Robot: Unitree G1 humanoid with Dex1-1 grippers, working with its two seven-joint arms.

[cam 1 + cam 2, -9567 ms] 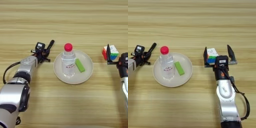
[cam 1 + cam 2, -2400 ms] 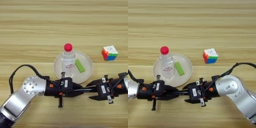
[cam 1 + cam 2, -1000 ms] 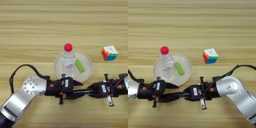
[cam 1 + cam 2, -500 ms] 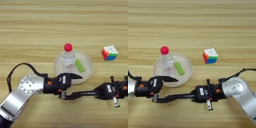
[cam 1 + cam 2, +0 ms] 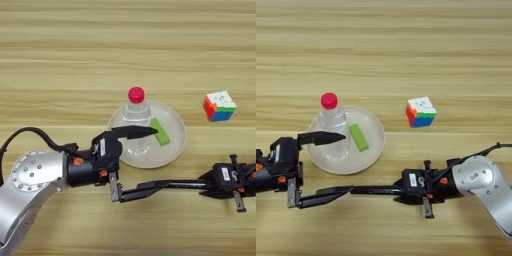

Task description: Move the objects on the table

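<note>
A: Compared with a second earlier, the right gripper [image 5: 212,182] had drawn off rightward, and the left gripper [image 5: 161,158] had spread wide, gripping nothing.

B: And the marker pen [image 5: 185,185]?

A: A slim black bar ran from the left gripper's lower finger to the right gripper. I took that for the pen, held by the right gripper.

B: The right gripper's state?

A: Nearly shut, holding the pen.

B: Beyond them?

A: The water bottle [image 5: 136,117] stood on a plate [image 5: 177,142], just past the left gripper's upper finger, beside a green block [image 5: 160,131]. A colour cube [image 5: 219,106] lay further right on the table [image 5: 60,60].

B: Advice?

A: Probably secure the pen first and keep that upper finger off the bottle
</note>
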